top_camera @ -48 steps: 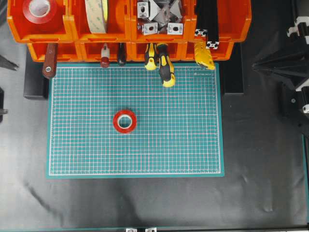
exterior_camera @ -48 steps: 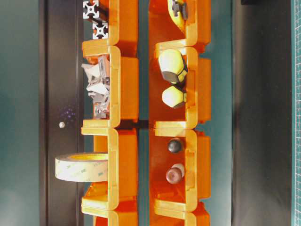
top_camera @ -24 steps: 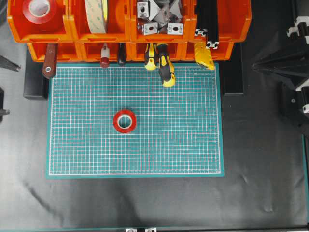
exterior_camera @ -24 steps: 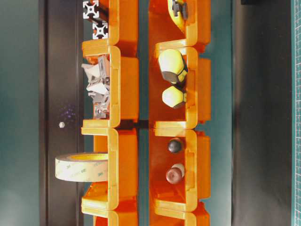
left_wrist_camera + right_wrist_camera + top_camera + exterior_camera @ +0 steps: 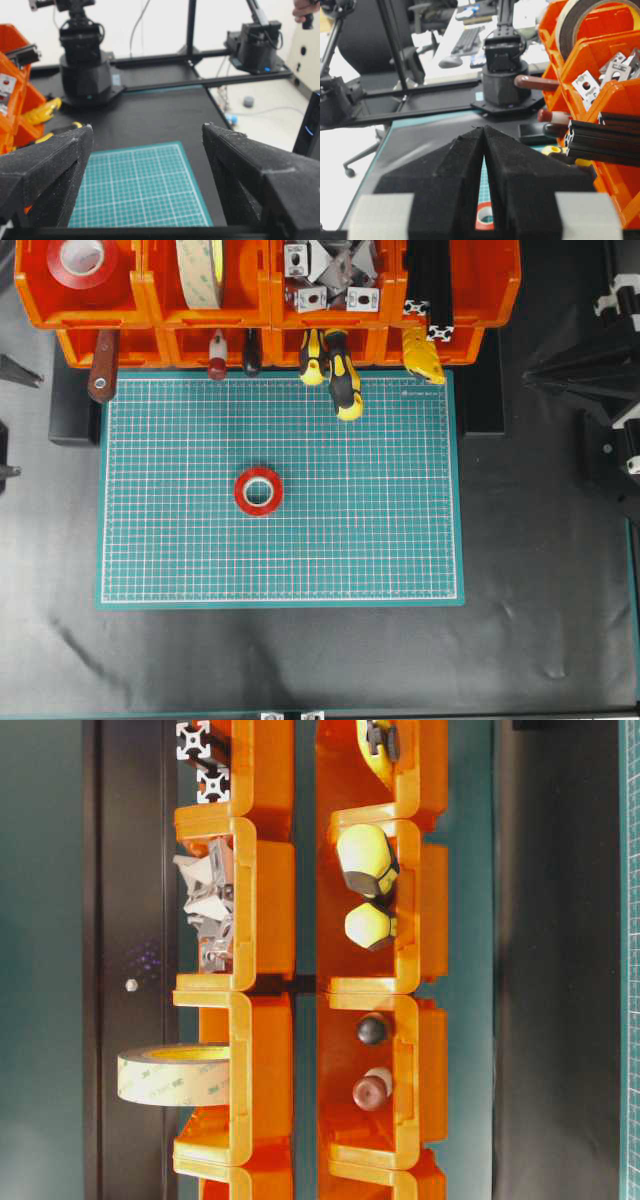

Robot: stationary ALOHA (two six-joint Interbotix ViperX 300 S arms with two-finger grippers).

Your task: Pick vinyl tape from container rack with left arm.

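Container rack (image 5: pixel 150 310): orange bins in two tiered rows along the top edge of the green mat (image 5: pixel 400 540).
Upper row, left to right, overhead view: red tape roll (image 5: pixel 82 260); cream tape roll (image 5: pixel 200 270) standing on edge; metal brackets (image 5: pixel 330 275); black bars (image 5: pixel 430 290).
Lower row: brown handle (image 5: pixel 101 365), red-tipped handle (image 5: pixel 217 355), yellow-black screwdrivers (image 5: pixel 335 370), yellow tool (image 5: pixel 423 355), all poking over the mat's edge.
Vinyl tape (image 5: pixel 258 490): lying flat on the mat, left of centre, well apart from the rack; nothing touches it.
Table-level view: rack only, turned sideways; the cream roll (image 5: pixel 175 1075) juts from its bin; the mat's roll lies outside this view.
Left hand (image 5: pixel 150 200): wrist view, and fingertips at the overhead view's left edge; fingers spread wide, nothing between them, bare mat beneath.
Right hand (image 5: pixel 484 165): wrist view, and the overhead view's upper right; fingers pressed together, empty; the red roll (image 5: pixel 485 217) shows through the slit, which the left wrist view lacks.
Surface (image 5: pixel 300 660): black
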